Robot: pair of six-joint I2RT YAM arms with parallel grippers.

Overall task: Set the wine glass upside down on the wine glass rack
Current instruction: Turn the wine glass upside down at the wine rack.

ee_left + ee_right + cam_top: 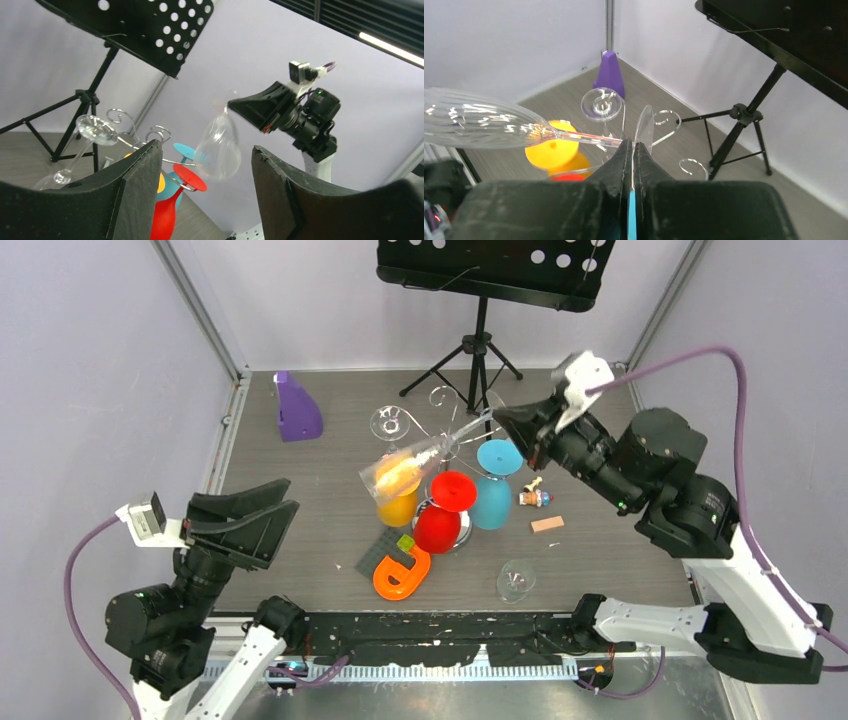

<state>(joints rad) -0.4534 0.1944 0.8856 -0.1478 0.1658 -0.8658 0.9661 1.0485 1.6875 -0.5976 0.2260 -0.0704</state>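
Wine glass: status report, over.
Right jaws shut on wine glass stem; left jaws open, standing off. Glass lying sideways over wine glass rack, not hung. Coloured glasses crowd the arms below.

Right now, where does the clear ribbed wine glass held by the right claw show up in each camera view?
Top external: centre, the clear ribbed wine glass tilted, bowl lower left, stem in the right claw.
Left wrist: centre, bowl hanging down.
Right wrist: left side, lying sideways, stem running to the claw.
Shared landmark: the black music stand on a tripod, behind the glass in every view.
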